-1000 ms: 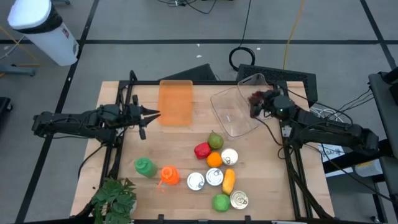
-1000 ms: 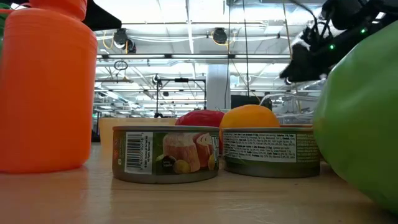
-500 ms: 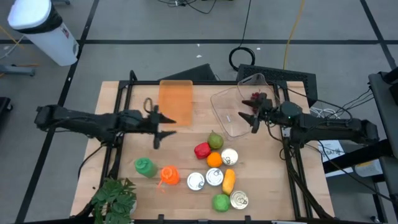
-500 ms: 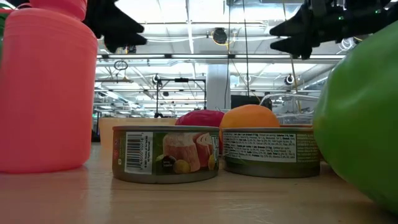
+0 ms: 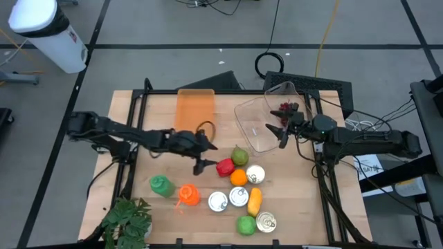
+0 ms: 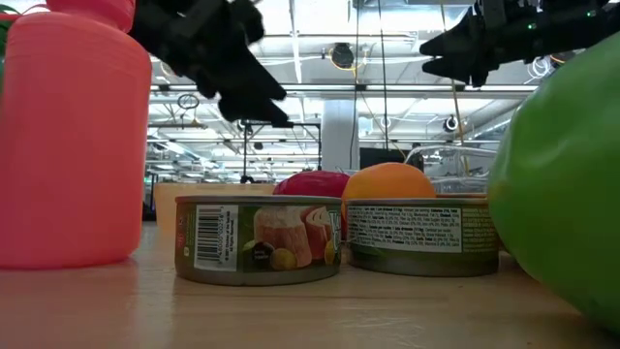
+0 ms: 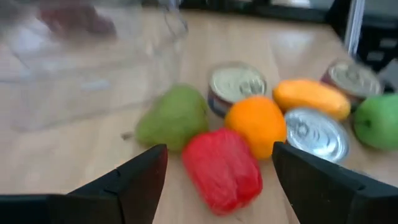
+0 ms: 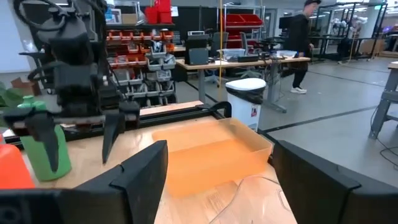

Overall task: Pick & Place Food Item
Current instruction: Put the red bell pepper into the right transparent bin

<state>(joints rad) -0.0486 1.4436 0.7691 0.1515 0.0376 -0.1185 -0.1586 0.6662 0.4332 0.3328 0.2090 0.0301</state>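
Red pepper (image 7: 222, 170) lies before the left tool (image 7: 217, 180), spread open, empty; can (image 6: 258, 239) label unreadable.

I can read no words anywhere; the short round tin can with a paper label (image 6: 258, 240) shows a barcode and a picture of food, and its neighbour's small print stays illegible.

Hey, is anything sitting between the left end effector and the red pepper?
No. In the left wrist view, bare wooden table separates the open left end effector from the red pepper.
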